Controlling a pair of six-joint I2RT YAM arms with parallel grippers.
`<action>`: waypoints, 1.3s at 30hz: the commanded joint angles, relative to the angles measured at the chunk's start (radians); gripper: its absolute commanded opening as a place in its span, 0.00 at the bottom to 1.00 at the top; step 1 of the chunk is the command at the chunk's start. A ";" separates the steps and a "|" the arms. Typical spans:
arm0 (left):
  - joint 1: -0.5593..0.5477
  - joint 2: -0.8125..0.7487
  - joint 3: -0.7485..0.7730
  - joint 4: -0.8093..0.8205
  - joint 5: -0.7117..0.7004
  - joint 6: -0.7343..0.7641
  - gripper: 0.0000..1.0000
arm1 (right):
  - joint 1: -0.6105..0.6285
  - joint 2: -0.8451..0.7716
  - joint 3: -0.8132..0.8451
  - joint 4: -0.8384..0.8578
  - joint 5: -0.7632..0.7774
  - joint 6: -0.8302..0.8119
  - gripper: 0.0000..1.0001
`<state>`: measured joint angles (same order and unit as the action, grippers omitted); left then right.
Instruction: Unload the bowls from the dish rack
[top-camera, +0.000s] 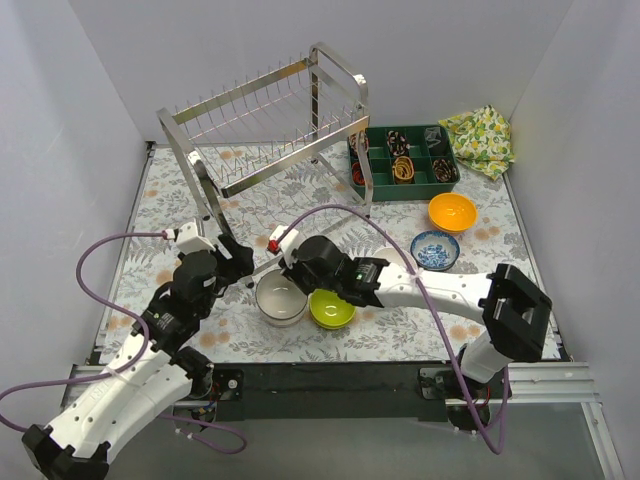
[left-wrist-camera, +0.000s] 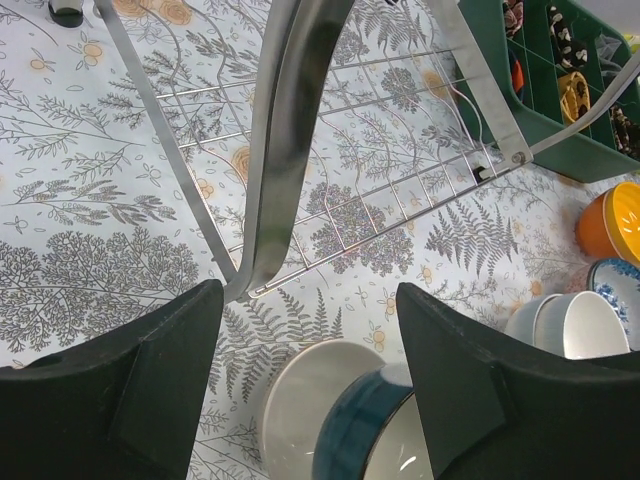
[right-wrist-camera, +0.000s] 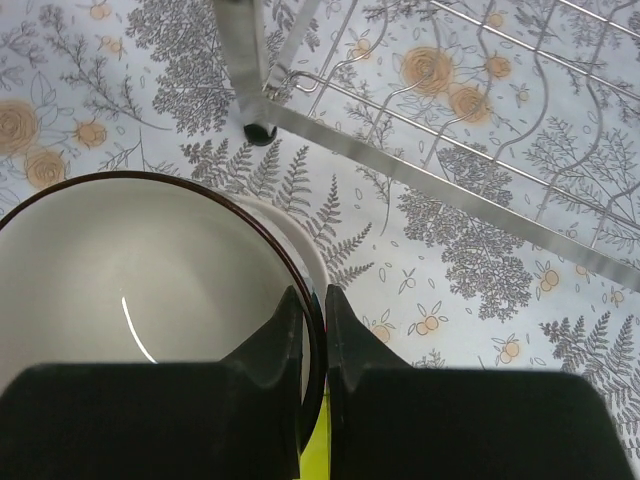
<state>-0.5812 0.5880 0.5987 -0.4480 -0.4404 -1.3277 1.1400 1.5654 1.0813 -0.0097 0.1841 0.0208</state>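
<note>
Top external view, items as they stand.

- Dish rack (top-camera: 262, 108): steel wire, upper centre of frame, standing on the fern-print tablecloth (top-camera: 330, 205).
- Dark-rimmed bowl (top-camera: 278, 298): white inside, lower centre, in front of the rack and resting over a plain white bowl (left-wrist-camera: 300, 400).
- Right gripper (right-wrist-camera: 313, 300): clenched on the far rim of the dark-rimmed bowl, one finger inside and one outside.
- Lime green bowl (top-camera: 332, 310): just right of the dark-rimmed bowl, partly under the right arm.
- Left gripper (left-wrist-camera: 308, 300): released, fingers wide apart with nothing between them, near the rack's front leg.
- Blue-and-white bowl (top-camera: 435, 250) and orange bowl (top-camera: 452, 212): right of centre, close together.
- Green compartment tray (top-camera: 405, 190): upper right, beside the rack.
- Yellow patterned cloth (top-camera: 480, 138): far upper right corner.
</note>
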 joint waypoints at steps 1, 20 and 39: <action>0.006 -0.023 -0.008 -0.008 -0.018 -0.001 0.69 | 0.024 0.047 0.037 0.037 0.067 -0.045 0.01; 0.006 -0.080 -0.016 -0.003 -0.021 0.005 0.73 | 0.029 0.090 0.080 0.039 0.144 -0.055 0.74; 0.006 -0.290 -0.053 0.008 -0.044 0.028 0.98 | -0.451 -0.390 -0.165 0.057 0.077 0.136 0.93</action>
<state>-0.5812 0.3447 0.5613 -0.4412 -0.4644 -1.3125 0.7002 1.2865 0.9695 -0.0021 0.2932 0.1368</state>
